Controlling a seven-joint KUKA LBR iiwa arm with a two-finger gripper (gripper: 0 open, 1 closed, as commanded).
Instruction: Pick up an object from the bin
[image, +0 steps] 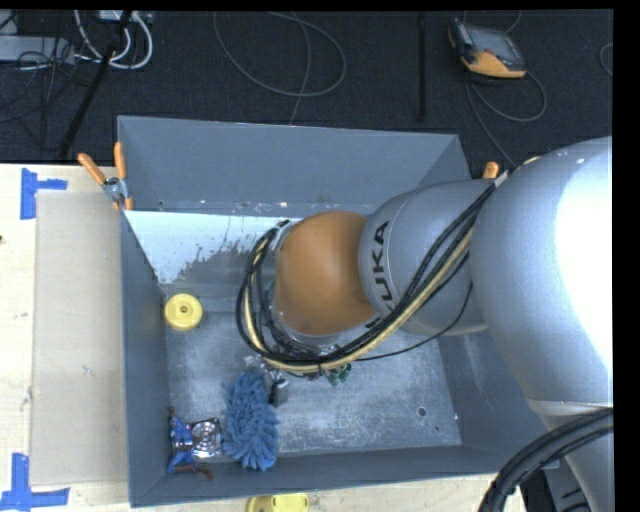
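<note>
A blue shaggy cloth thing, like a duster head, lies at the bin's front left of centre. My gripper shows as a small dark part below the arm's orange cover, right at the top edge of this blue thing; whether it touches is hidden. A small blue and silver crumpled item lies just left of the blue thing, in the front left corner. A yellow round disc rests on the floor further back on the left.
The arm with its orange cover and cables hangs over the bin's middle and hides the floor beneath it. Bare grey floor shows at the front right and between the disc and the blue thing.
</note>
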